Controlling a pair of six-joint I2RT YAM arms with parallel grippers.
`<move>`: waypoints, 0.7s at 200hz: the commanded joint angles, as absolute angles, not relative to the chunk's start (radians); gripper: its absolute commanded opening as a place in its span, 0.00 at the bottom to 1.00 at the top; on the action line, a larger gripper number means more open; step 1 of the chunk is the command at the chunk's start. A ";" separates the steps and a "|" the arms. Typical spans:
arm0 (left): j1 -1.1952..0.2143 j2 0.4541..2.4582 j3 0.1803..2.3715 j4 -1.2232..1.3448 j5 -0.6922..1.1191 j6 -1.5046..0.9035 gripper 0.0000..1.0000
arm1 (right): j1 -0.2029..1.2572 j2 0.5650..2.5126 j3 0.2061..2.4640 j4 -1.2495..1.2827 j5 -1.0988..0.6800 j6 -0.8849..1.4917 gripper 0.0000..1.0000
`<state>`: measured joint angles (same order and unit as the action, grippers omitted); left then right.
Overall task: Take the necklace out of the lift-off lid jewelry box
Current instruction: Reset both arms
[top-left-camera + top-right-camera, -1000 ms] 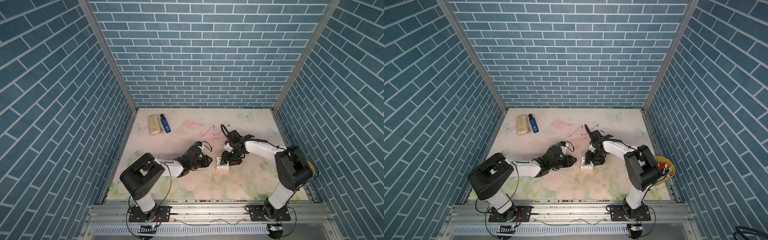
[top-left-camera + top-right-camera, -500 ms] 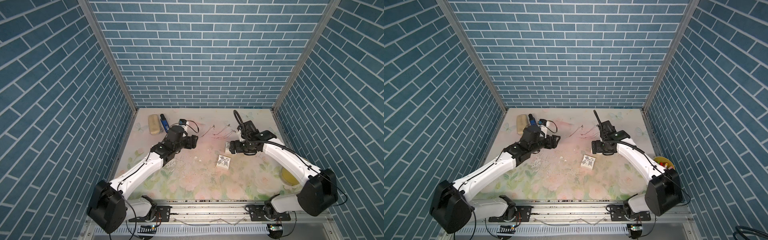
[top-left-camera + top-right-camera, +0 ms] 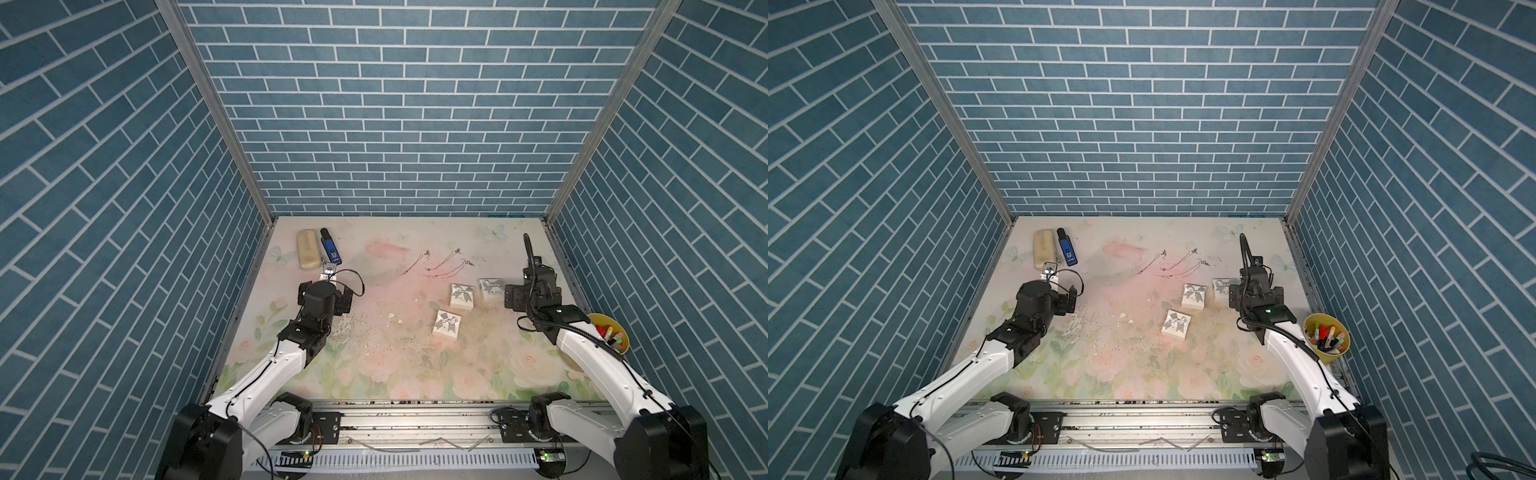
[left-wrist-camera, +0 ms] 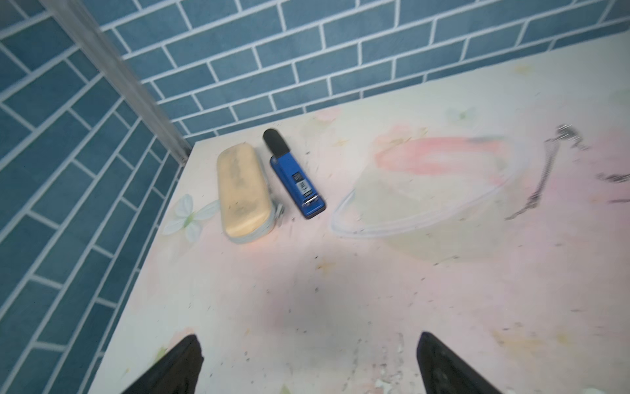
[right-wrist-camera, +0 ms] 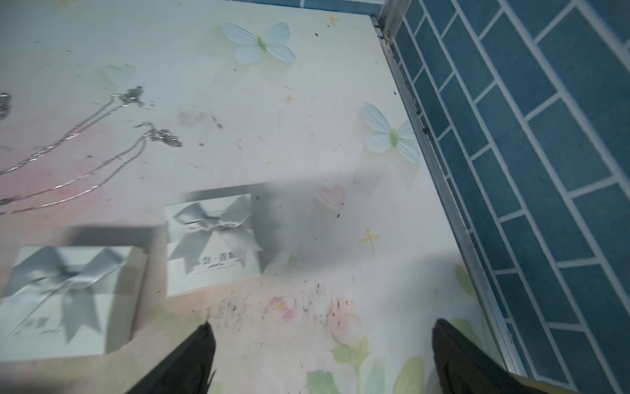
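White, grey-bowed cardboard jewelry boxes [image 3: 461,296] sit lidded; the left gripper [image 4: 306,336] and right gripper [image 5: 323,322] both gape wide, empty.

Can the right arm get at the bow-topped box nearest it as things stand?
Probably yes. The right arm's fingers stand open close beside that box, with nothing lying between them. The neighbouring box stands clear on its other side.

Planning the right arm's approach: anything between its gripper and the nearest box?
Nothing visible. Only bare table lies between the open right gripper and the nearest box. That box is closed, so its inside is covered. A second box sits beside it, off the path.
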<state>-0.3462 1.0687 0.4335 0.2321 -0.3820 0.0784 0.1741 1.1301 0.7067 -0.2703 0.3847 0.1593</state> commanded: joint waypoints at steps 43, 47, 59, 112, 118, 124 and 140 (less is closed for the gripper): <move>-0.276 1.314 0.363 0.674 -0.445 0.225 1.00 | 0.032 1.340 0.602 0.254 0.239 0.056 0.98; -0.262 1.330 0.360 0.699 -0.421 0.218 1.00 | 0.027 1.345 0.588 0.287 0.235 0.052 0.98; -0.244 1.362 0.379 0.706 -0.393 0.231 1.00 | 0.010 1.362 0.540 0.401 0.203 0.043 0.99; -0.102 1.487 0.422 0.781 -0.244 0.102 1.00 | -0.041 1.518 0.395 0.839 0.052 0.058 0.99; -0.089 1.485 0.423 0.774 -0.220 0.089 1.00 | -0.042 1.549 0.384 0.898 0.042 0.058 0.99; -0.077 1.486 0.420 0.775 -0.197 0.079 1.00 | -0.043 1.529 0.395 0.837 0.046 0.060 0.98; -0.060 1.530 0.391 0.857 -0.164 0.072 0.99 | -0.048 1.535 0.401 0.835 0.038 0.060 0.98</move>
<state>-0.0895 1.4883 0.4057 0.7456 -0.2600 0.1207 -0.0414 1.5299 0.4011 0.6960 0.0895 0.0952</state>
